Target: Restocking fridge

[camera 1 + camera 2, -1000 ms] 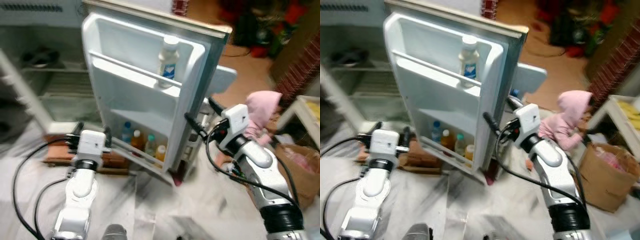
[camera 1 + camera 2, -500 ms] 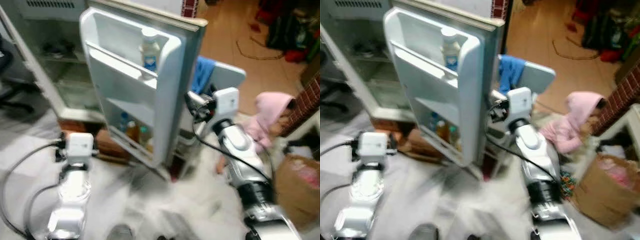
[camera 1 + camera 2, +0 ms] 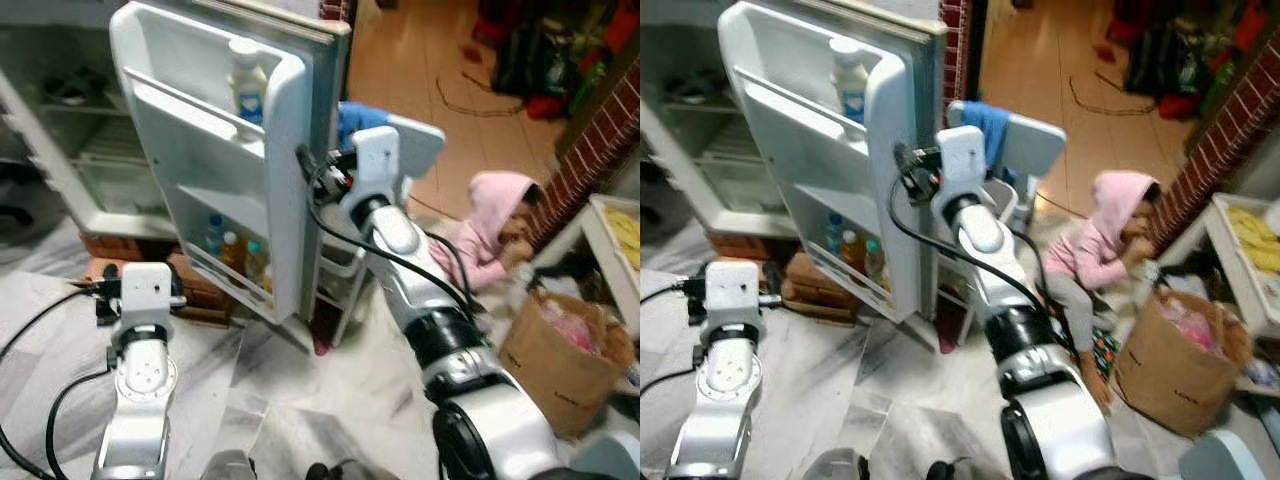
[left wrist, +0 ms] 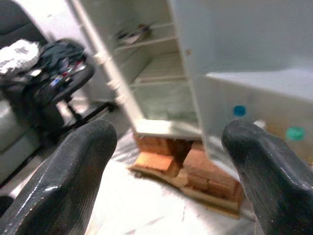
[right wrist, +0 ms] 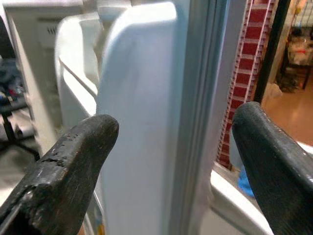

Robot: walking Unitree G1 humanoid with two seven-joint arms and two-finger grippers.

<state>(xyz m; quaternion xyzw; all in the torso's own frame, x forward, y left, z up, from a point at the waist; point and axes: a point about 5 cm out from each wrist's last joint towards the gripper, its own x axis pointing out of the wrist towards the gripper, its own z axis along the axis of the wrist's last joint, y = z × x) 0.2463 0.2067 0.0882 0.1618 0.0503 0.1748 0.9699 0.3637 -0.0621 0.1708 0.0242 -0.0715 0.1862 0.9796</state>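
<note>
The white fridge door stands open, with a white bottle on its upper shelf and several small bottles in its bottom shelf. My right gripper is open at the door's outer edge. In the right wrist view its fingers stand on either side of that edge, apart from it. My left gripper is open and holds nothing, low before the fridge's foot. The fridge's inner shelves show at the far left.
A person in a pink hoodie sits on the floor right of the fridge. A chair with a blue cloth stands behind the door. A brown paper bag is at the right. Bricks prop the fridge; an office chair stands beyond it.
The camera has swung, so the whole scene has shifted. My right gripper has gone from right of the door to its outer edge. The left arm stays low.
</note>
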